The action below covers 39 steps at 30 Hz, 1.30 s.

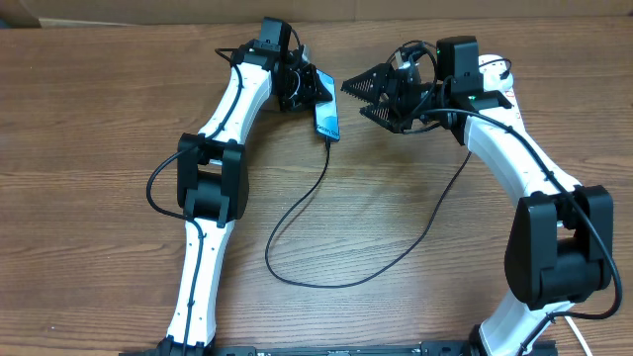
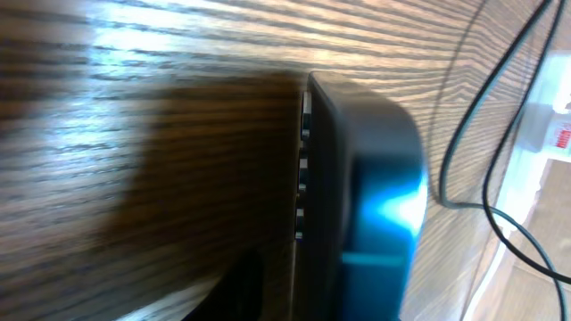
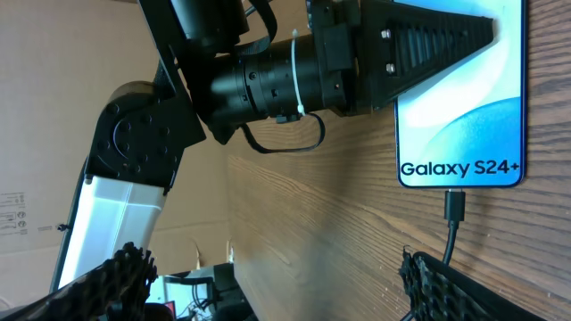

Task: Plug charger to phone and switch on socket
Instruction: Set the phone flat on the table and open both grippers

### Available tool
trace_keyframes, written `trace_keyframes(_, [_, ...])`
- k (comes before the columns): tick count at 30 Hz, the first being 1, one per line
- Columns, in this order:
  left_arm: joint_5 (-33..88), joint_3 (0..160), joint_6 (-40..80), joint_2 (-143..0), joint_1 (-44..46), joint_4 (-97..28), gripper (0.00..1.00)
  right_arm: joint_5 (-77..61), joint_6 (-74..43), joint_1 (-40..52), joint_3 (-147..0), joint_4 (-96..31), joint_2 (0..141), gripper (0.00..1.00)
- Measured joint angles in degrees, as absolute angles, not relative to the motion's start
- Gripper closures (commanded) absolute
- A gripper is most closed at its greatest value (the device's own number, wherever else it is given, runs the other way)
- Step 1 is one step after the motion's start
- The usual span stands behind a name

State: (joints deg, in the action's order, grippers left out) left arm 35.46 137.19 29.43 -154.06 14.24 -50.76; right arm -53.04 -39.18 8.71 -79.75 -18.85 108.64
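The phone (image 1: 327,116) lies on the table with its screen lit; in the right wrist view (image 3: 459,116) it reads "Galaxy S24+". My left gripper (image 1: 300,89) is shut on the phone's far end, one finger across the screen (image 3: 428,45). The left wrist view shows the phone's dark edge (image 2: 357,178) up close. The charger's black cable (image 1: 316,285) loops over the table, and its plug tip (image 3: 455,205) sits in the phone's lower edge. My right gripper (image 1: 371,99) is open and empty, right of the phone. The socket (image 2: 558,134) shows as a white strip with red marks.
The wooden table (image 1: 99,119) fills the overhead view. The cable loop lies across the middle front of the table, between the arms. Cardboard (image 3: 178,214) stands behind the table in the right wrist view. The socket is partly hidden in the overhead view.
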Motion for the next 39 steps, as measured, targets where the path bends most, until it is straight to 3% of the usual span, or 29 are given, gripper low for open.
trace_keyframes(15, [33.80,137.23,29.34,-154.06,14.24,-51.42,0.67,-52.97,-39.18,8.71,-79.75,-18.92,108.64,0.10])
trace_keyframes(31, [31.42,138.04,27.20,-154.04,14.28,-53.08,0.67,-52.95,-38.52,8.71,-79.75,-19.05,108.64,0.10])
trace_keyframes(35, [31.00,138.10,26.30,-153.82,14.15,-54.02,0.62,-52.07,-37.19,8.71,-79.75,-20.80,108.64,0.10])
trace_keyframes(39, [30.15,138.10,25.26,-153.32,12.95,-56.14,0.66,-50.96,-35.38,8.71,-79.75,-23.64,108.64,0.10])
